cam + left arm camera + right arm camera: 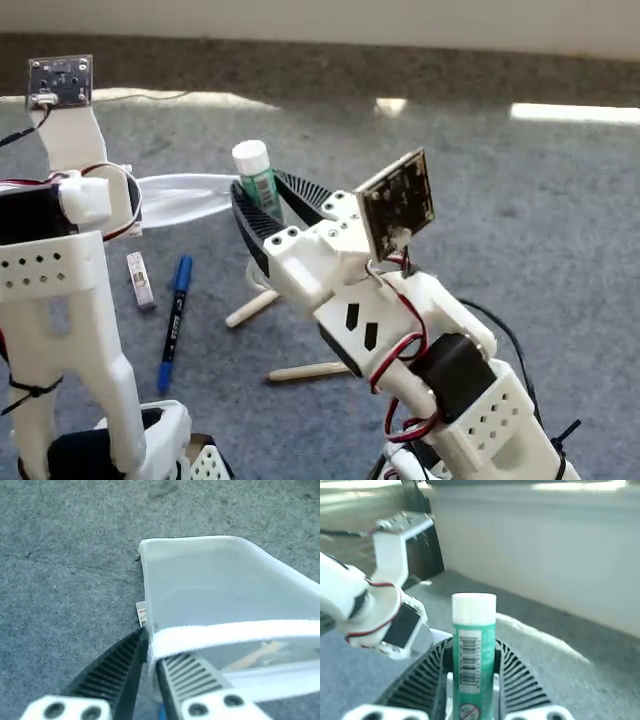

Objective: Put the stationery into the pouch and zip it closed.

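A green glue stick with a white cap stands upright in my right gripper, which is shut on it high above the carpet. In the right wrist view the glue stick sits between the black ribbed fingers. Right beside it, the white mesh pouch stretches toward the left arm. My left gripper is shut on the pouch's white rim, holding the pouch off the floor. A blue pen, a small white eraser and two wooden sticks lie on the carpet.
The floor is grey carpet, open to the right of the right arm. A pale wall runs along the far side. The left arm's body stands well to the left of the glue stick.
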